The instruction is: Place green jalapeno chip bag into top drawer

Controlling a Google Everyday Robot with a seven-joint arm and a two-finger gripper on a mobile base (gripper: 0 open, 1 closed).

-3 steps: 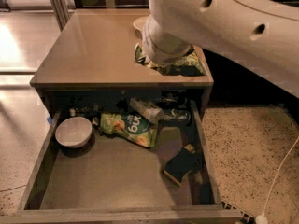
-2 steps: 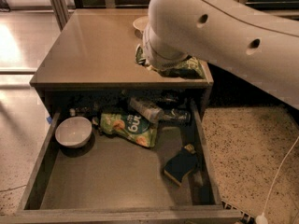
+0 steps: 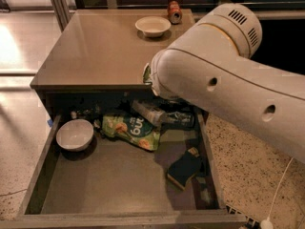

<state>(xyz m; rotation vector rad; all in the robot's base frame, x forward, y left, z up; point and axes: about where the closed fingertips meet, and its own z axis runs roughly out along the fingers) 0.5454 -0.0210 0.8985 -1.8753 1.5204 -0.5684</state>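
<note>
- Green foil is all you see of the chip bag [image 3: 147, 74]: a crumpled sliver at the worktop's [image 3: 95, 46] front right edge, touching the white arm [image 3: 228, 85].
- Your gripper is hidden behind the arm's rounded end, right at that sliver; you cannot tell how the jaws stand.
- Below, the drawer [image 3: 114, 180] stands open, a shallow grey-brown tray with low walls and a flat bottom.
- Inside it lie a round white bowl [image 3: 75, 134] at the left, a flat light-green bag [image 3: 131, 129] with white lettering, and a dark sponge [image 3: 185, 167] to the right.
</note>
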